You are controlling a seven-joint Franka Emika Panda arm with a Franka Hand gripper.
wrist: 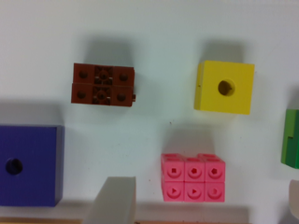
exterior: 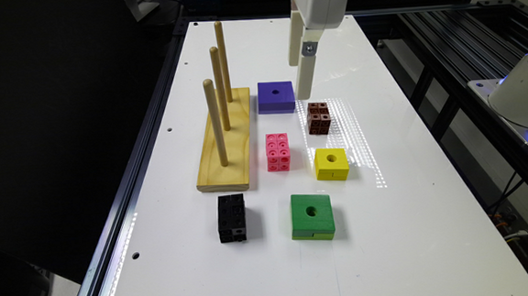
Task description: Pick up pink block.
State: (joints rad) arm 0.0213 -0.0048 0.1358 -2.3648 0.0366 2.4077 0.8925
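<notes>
A: What does the pink block point(exterior: 278, 152) look like?
B: Bright pink snapped cubes with round holes, mid-table point(exterior: 434, 229), far from every edge.
A: And the gripper point(exterior: 301, 67)?
B: Hanging above the table's far half, holding nothing, jaws apart.

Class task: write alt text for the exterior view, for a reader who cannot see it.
A white robot gripper hangs above a white table, between a purple block and a brown block, with the pink block untouched nearer the camera. Yellow, green and black blocks and a wooden peg stand surround it.
</notes>
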